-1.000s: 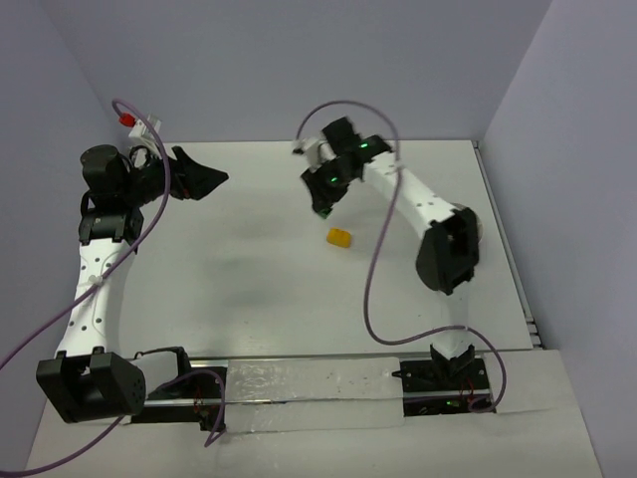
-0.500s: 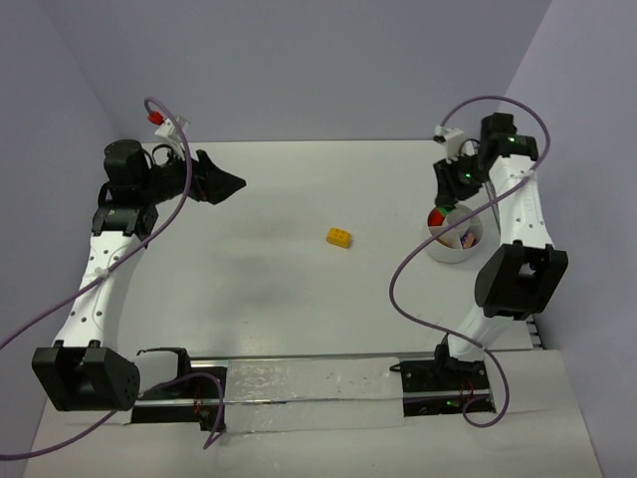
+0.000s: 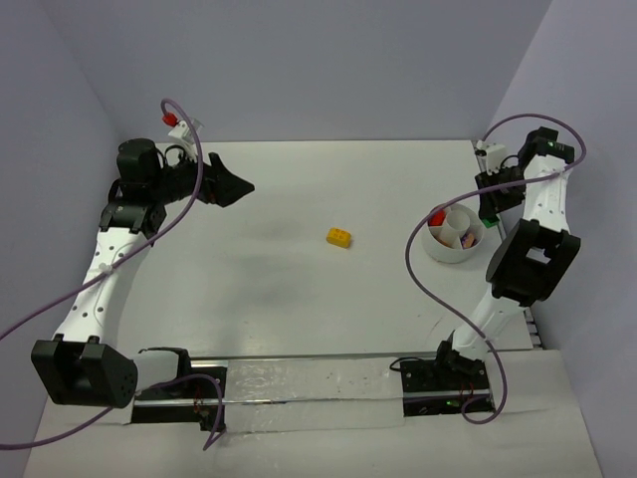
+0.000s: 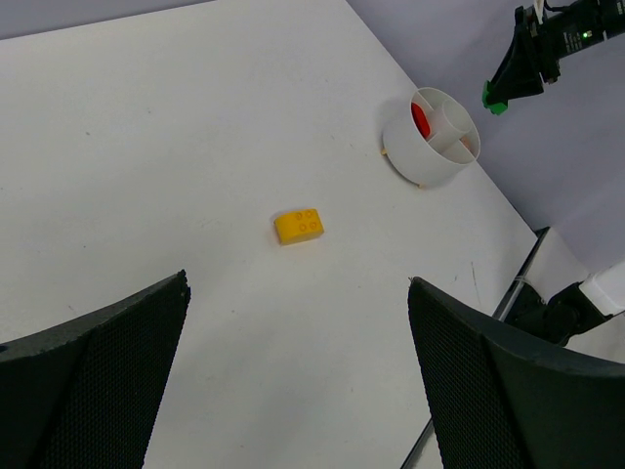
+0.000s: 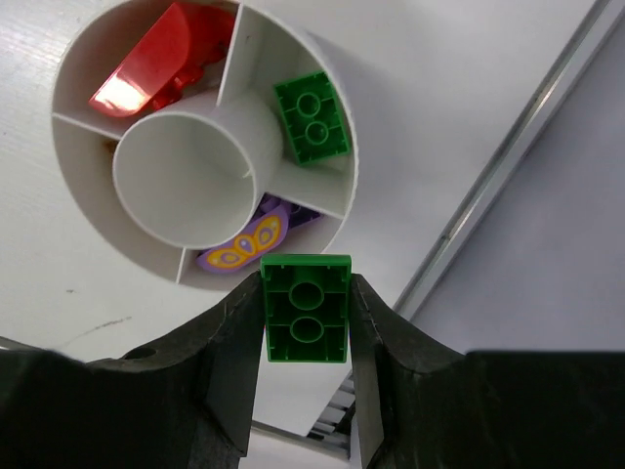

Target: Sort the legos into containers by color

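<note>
A green brick (image 5: 308,320) is sitting pinched in the right gripper (image 5: 307,342), over the edge of the white cup (image 5: 83,186). Only the right wrist view is showing another green brick (image 5: 311,117) inside and a butterfly print on the purple piece (image 5: 249,239). The left gripper (image 4: 298,391) is hovering wide open, well apart from the yellow brick (image 4: 299,225).

One cup (image 5: 186,186), two arms (image 3: 100,269) (image 3: 552,204) and six bricks in view — two green bricks (image 5: 307,319) (image 5: 312,117), one yellow brick (image 3: 339,238), one purple brick (image 5: 283,208), one red brick (image 5: 146,68), one orange-brown brick — a second red beneath cannot be told.
</note>
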You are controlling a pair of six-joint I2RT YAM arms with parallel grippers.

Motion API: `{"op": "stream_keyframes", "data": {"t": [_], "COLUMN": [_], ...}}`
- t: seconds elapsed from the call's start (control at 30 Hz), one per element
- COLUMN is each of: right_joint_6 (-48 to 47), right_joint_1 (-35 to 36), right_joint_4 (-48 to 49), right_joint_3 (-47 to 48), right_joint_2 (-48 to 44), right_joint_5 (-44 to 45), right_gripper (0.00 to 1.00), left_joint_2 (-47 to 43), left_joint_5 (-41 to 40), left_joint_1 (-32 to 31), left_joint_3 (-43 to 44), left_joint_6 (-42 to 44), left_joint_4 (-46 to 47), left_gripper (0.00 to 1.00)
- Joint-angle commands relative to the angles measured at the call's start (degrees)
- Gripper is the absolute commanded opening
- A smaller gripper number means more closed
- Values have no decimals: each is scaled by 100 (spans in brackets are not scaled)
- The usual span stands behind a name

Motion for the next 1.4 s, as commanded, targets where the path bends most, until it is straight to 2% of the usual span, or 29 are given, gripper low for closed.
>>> {"op": "stream_keyframes", "data": {"t": [0.0, 0.23, 0.37, 0.83, 1.07, 1.2, 1.3, 1.33, 1.37], "right_joint_6": [11, 132, 158, 228, 237, 240, 246, 246, 246], "right_joint_1": [12, 39, 90, 229, 277, 305, 319, 311, 311], "right_joint_4": [207, -50, -75, -387, -439, -476, -482, -490, -490], "right_joint_3": [549, 1123, 1166, 1360, 1385, 1378, 1395, 1396, 1387], "right_joint_2": [291, 842, 969, 1233, 1325, 1345, 1360, 1352, 1351], "right_joint_5": [26, -213, -272, -554, -547, -536, -505, -504, -512], "right_gripper": [5, 12, 17, 24, 31, 40, 56, 56, 61], "left_joint_2": [9, 63, 105, 128, 132, 121, 107, 107, 107], "left_joint_5": [-128, -157, -149, -157, -174, -169, -175, -175, -183], "left_joint_1": [-51, -69, -69, -69, -69, -69, -69, -69, -69], "left_joint_3": [340, 362, 362, 362, 389, 359, 345, 345, 345], "left_joint_6": [160, 128, 110, 124, 171, 145, 145, 145, 145], "left_joint_4": [-95, -83, -57, -69, -126, -109, -109, -109, -109], "left_gripper": [99, 99, 99, 99, 99, 99, 99, 99, 99]}}
